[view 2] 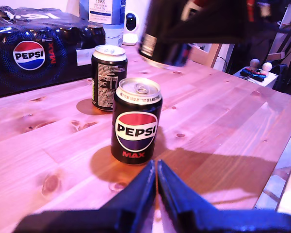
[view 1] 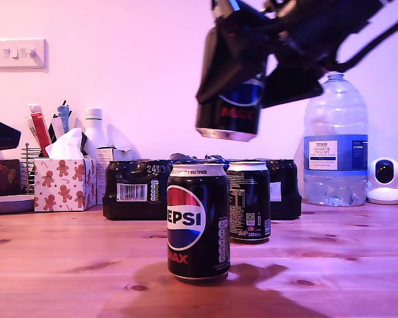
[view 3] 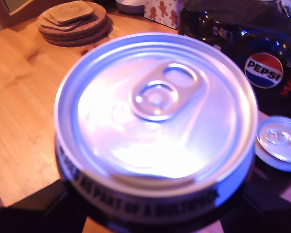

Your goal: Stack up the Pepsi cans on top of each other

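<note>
On the wooden table [view 1: 358,265], a black Pepsi Max can [view 1: 199,222] awaits stacking; my second gripper [view 1: 242,73] clamps another black can [view 1: 229,119] above it, while my first gripper [view 2: 156,187] rests closed, empty, nearby

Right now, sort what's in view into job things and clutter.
Job: held Pepsi can in my second gripper; front Pepsi can; rear Pepsi can.
Clutter: multipack, water bottle, tissue box, small camera, coasters.
</note>
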